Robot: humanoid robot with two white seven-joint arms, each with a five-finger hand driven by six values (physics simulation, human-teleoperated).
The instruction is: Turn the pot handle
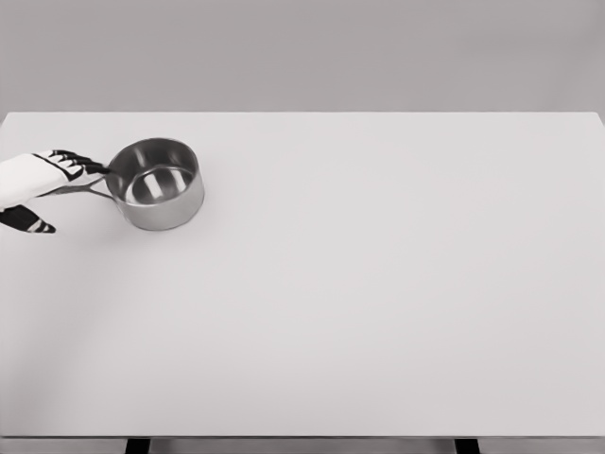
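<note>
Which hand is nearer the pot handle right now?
Left. The left hand is at the pot handle, fingers over it, left of the pot. The right hand is out of view.

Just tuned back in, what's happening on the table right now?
The left hand has come in from the left edge and is at the handle of the steel pot, its fingers reaching along it toward the rim. Whether they have closed on the handle is hard to tell. The pot stands upright and looks empty, at the far left of the white table, with its handle pointing left. The right arm is out of view.
</note>
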